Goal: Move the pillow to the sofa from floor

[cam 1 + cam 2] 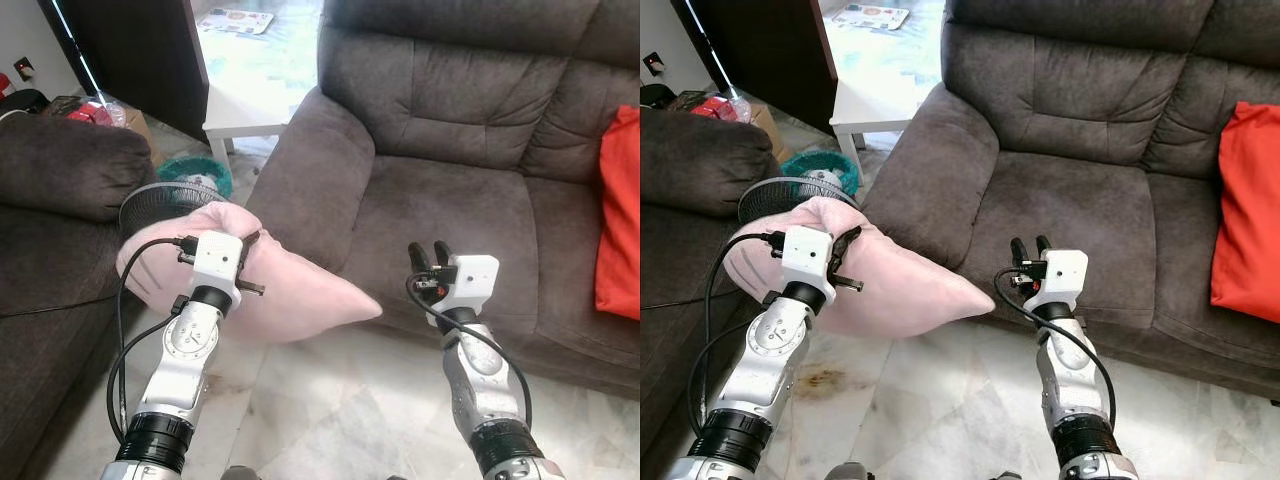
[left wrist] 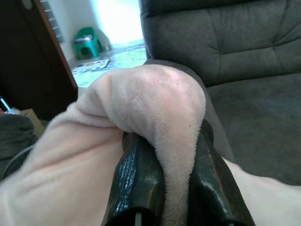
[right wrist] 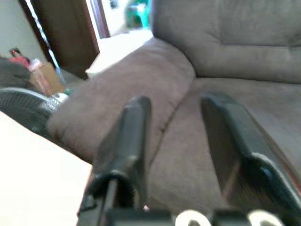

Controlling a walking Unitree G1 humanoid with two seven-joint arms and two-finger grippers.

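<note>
The left gripper (image 2: 176, 155) pinches a fold of the pink pillow (image 1: 290, 290), held off the floor beside the sofa (image 1: 450, 210) arm. The right gripper (image 3: 186, 141) hangs open, holding nothing. The carry seems under way; next the pillow needs swinging over the seat

We find no lettering, brand, number or sign that we can read in any view. The flat printed sheet (image 1: 236, 20) on the floor beyond the white table (image 1: 250, 90) carries coloured patterns, but they are too small and washed out by the light for us to make out any words. The white housings behind the grippers bear no marking we can see.
</note>
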